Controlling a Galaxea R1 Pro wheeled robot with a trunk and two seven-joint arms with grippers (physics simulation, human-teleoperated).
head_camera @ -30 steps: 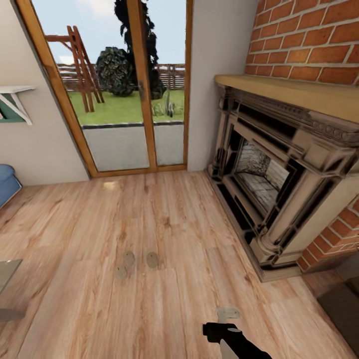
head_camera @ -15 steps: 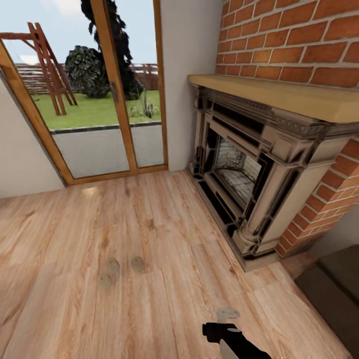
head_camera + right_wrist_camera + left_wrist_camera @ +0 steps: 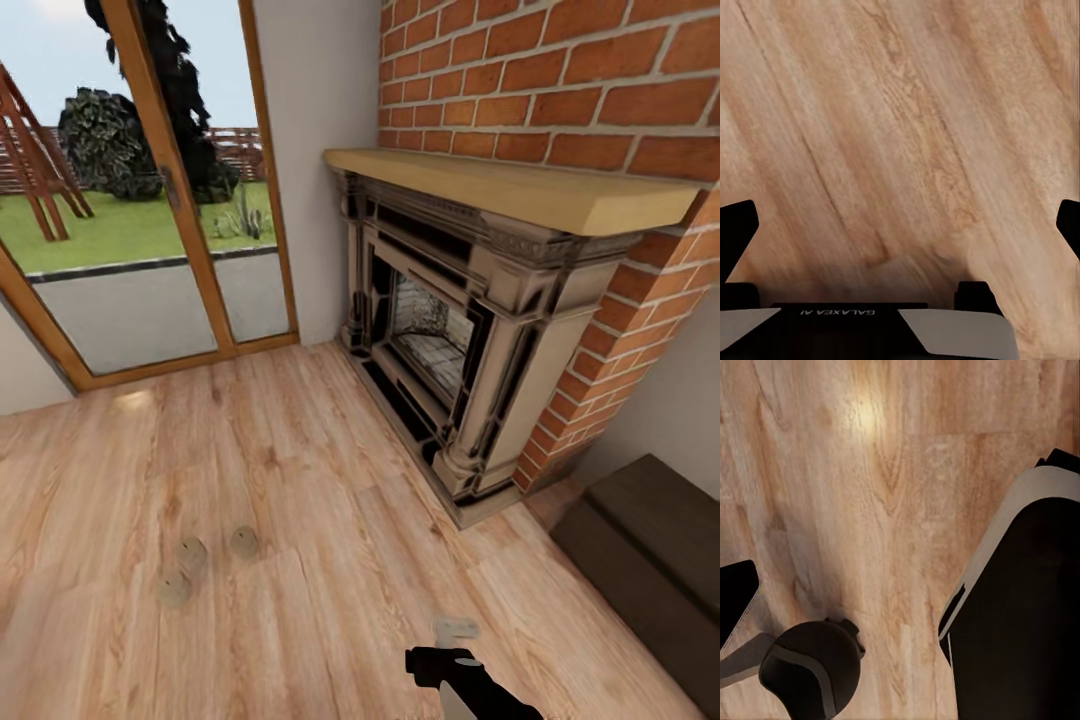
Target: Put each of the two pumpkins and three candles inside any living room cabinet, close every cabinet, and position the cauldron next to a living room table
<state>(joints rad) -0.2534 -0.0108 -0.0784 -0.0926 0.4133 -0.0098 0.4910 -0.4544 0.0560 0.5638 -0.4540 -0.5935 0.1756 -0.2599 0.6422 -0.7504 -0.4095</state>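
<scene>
Three candles (image 3: 205, 566) lower left on wood floor (image 3: 330, 480); grey fireplace (image 3: 450, 330) right of centre; dark cabinet (image 3: 650, 560) lower right, apparently closed. Right tool (image 3: 900, 225) fingers apart; left tool's state cannot be told.

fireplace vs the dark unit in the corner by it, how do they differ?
The fireplace is ornate, grey-beige with black trim, and has an open front showing a firebox; the cabinet is plain dark brown with a flat top. The fireplace stands tall under a light wooden mantel; the cabinet sits low. Both stand on the wooden floor along the brick wall's side.
</scene>
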